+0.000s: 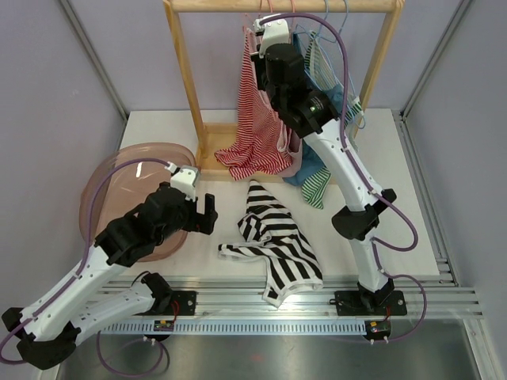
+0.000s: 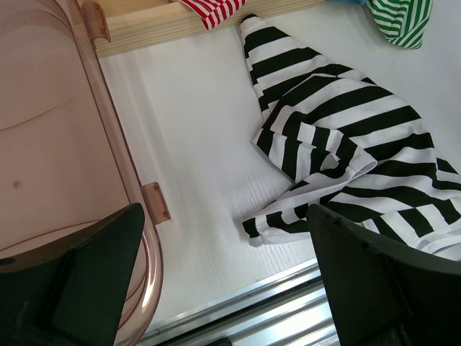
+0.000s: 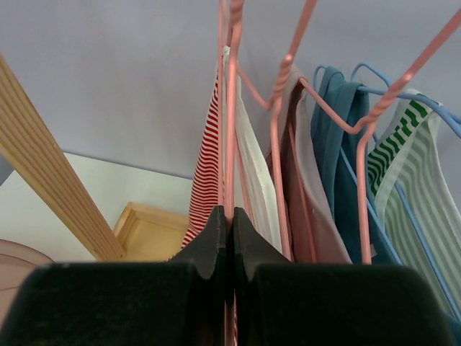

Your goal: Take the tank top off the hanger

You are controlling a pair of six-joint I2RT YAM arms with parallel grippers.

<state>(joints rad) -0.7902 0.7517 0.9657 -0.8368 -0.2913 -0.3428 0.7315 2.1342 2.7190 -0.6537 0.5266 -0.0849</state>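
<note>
A red-and-white striped tank top (image 1: 257, 119) hangs on a pink wire hanger (image 3: 230, 108) at the left end of the wooden rack; it also shows in the right wrist view (image 3: 207, 166). My right gripper (image 1: 265, 36) is high at the rack, and in the right wrist view it (image 3: 231, 213) is shut on that pink hanger's wire. My left gripper (image 1: 207, 214) is open and empty well above the table (image 2: 225, 213), between the pink basket and a black-and-white striped top (image 1: 273, 237) that lies flat on the table (image 2: 338, 130).
A translucent pink basket (image 1: 119, 190) sits at the left (image 2: 43, 108). The wooden rack (image 1: 186, 79) holds more hangers with pink, teal and green-striped tops (image 3: 403, 166). A green-striped top (image 1: 317, 186) droops onto the rack base. A metal rail (image 1: 277, 297) runs along the near edge.
</note>
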